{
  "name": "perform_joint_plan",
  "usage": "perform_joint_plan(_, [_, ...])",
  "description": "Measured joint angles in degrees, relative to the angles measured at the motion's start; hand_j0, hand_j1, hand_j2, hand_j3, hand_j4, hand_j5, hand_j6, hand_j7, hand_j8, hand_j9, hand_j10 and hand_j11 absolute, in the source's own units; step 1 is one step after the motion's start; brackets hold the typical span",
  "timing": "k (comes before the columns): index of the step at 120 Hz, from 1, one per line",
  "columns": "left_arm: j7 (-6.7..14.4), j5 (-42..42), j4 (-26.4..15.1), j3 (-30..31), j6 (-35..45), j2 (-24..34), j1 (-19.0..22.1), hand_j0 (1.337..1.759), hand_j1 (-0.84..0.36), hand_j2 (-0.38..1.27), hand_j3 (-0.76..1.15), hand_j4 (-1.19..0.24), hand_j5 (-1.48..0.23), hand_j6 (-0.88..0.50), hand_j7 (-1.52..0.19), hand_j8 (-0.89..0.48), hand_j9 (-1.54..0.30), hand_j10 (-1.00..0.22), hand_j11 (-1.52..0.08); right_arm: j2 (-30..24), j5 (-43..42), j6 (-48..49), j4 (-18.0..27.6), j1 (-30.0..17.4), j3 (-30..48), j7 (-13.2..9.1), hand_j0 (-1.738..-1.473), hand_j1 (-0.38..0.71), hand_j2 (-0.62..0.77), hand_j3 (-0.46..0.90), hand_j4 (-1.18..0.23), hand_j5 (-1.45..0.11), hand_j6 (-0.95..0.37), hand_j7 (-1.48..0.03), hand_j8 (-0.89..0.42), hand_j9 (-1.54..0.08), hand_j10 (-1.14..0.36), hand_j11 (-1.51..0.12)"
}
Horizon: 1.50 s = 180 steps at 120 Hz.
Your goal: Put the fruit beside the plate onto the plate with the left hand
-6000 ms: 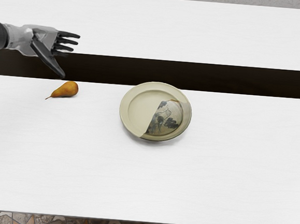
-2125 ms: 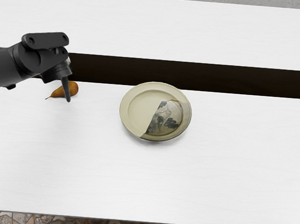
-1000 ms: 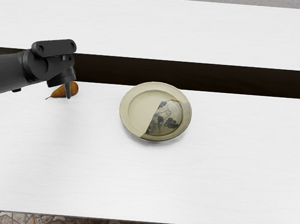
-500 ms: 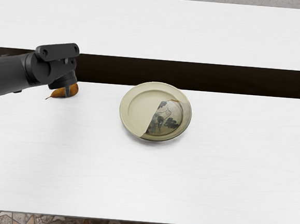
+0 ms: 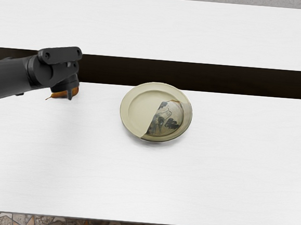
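Your black left robot hand (image 5: 60, 77) is hanging over the small orange-brown pear (image 5: 73, 92) lying on the white desk (image 5: 146, 164) left of the round beige ceramic plate (image 5: 136, 109); you cannot tell whether it is gripping, and you are probably handling something light, firm, smooth and roll-prone, so be taking its fat belly, not the stem.
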Motion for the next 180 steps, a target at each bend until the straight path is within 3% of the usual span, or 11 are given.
perform_joint_plan(57, [0.0,-0.06,-0.07,0.04,-0.47,-0.18,0.44,1.657,-0.19,0.09,0.0,-0.46,-0.6,-0.46,-0.6,-0.46,-0.6,-0.46,-0.6,0.0,-0.01,0.0,0.0,0.0,0.0,-0.02,-1.658,-0.32,0.0,0.0,-0.02,-0.03,-0.02,-0.03,-0.02,-0.03,-0.02,-0.03])
perform_joint_plan(120, [-0.04,-0.05,-0.11,0.17,-0.64,-0.18,0.44,1.657,-0.25,0.12,0.0,-0.52,-0.68,-0.45,-0.61,-0.52,-0.68,-0.52,-0.68,0.0,0.0,0.0,0.0,0.0,0.0,0.0,-1.658,-0.32,0.0,0.0,-0.02,-0.03,-0.02,-0.03,-0.02,-0.03,-0.02,-0.03])
perform_joint_plan(143, [0.05,0.14,-0.45,0.22,-0.71,-0.22,0.44,1.655,-0.28,0.1,0.0,-0.58,-0.74,-0.35,-0.73,-0.51,-0.76,-0.57,-0.75,0.0,0.0,0.0,0.0,0.0,0.0,-0.01,-1.658,-0.32,0.0,0.0,-0.02,-0.03,-0.02,-0.03,-0.02,-0.03,-0.02,-0.03])
perform_joint_plan(154, [0.03,0.39,-0.48,0.17,-0.63,-0.27,0.7,1.653,-0.28,0.05,0.0,-0.61,-0.75,-0.25,-0.9,-0.5,-0.79,-0.58,-0.79,0.0,-0.01,0.0,0.0,-0.01,0.0,0.0,-1.658,-0.32,0.0,0.0,-0.02,-0.03,-0.02,-0.03,-0.02,-0.03,-0.02,-0.03])
perform_joint_plan(180, [0.28,0.47,-0.59,0.33,-0.77,-0.53,0.64,1.652,-0.3,0.11,0.0,-0.65,-0.79,-0.21,-0.95,-0.48,-0.83,-0.56,-0.84,0.0,0.01,0.0,0.0,-0.01,0.0,-0.03,-1.658,-0.32,0.0,0.0,-0.02,-0.03,-0.02,-0.03,-0.02,-0.03,-0.02,-0.03])
